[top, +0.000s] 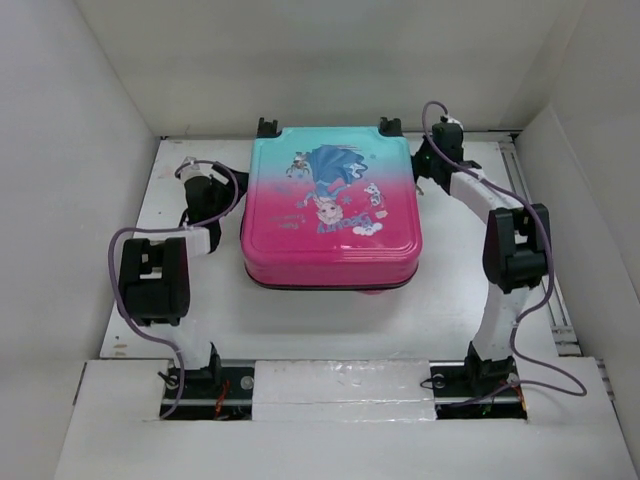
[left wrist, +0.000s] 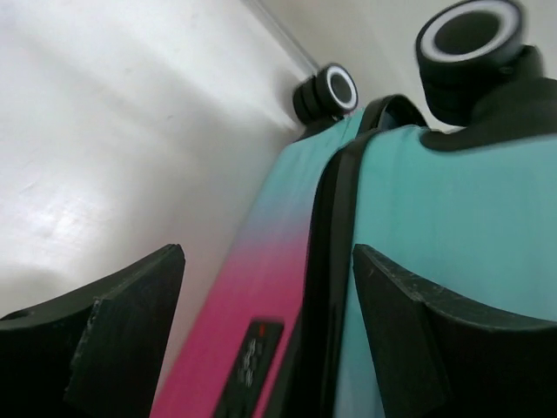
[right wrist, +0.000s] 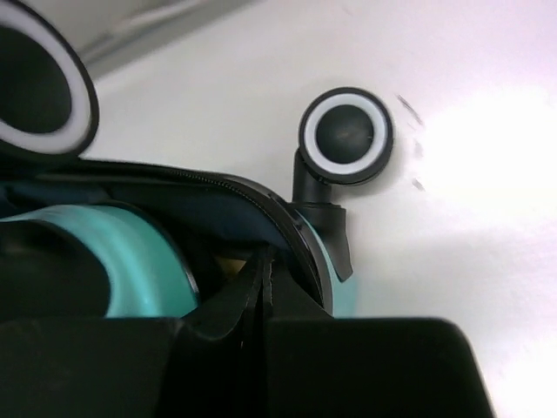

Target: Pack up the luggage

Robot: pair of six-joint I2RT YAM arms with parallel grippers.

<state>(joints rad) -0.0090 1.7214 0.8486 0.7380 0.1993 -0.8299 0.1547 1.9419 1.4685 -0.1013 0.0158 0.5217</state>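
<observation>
Smack in the middle of the worktop (top: 200,325) sits the luggage (top: 330,205). It lies flat and looks closed from above, cartoon print facing up, turquoise end at the far side and pink end nearest the robot.

On the case's left side, toward the far end, the left claw (left wrist: 268,252) has its fingers spread wide and isn't holding anything. From its wrist cam you see the shell's side and the black zipper trim (left wrist: 324,252) running through the gap.

Over at the far right corner, the right claw (right wrist: 265,261) sits just beside a black wheel (right wrist: 345,135) with a white ring. Its fingers are pressed together, tips right up against the zipper edge. Honestly can't tell if it's pinching a bit of trim or just touching it.
</observation>
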